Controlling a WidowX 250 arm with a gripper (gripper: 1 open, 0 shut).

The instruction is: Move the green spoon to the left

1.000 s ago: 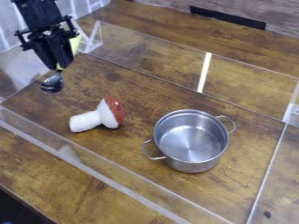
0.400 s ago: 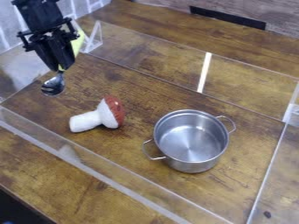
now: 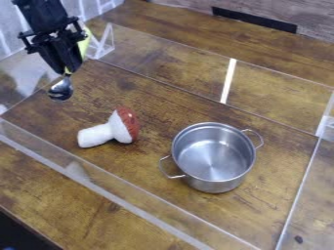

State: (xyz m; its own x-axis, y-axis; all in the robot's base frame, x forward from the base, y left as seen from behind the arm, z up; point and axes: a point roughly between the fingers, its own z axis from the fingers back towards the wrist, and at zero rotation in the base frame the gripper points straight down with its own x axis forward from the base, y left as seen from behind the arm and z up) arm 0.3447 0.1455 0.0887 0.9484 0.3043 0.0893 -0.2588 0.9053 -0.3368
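Note:
My black gripper hangs at the top left of the camera view, pointing steeply down, shut on the green spoon. Only a bit of the spoon's yellow-green handle shows beside the fingers. Its small silver bowl hangs below the fingertips, close to the wooden table; whether it touches the wood I cannot tell.
A red-capped white mushroom toy lies on its side left of centre. A silver pot with two handles stands at the lower right. Clear acrylic walls border the work area at the back and the front edge.
The gripper and the spoon have crept very slightly up the picture, toward the far left corner; the mushroom and the pot stay where they were.

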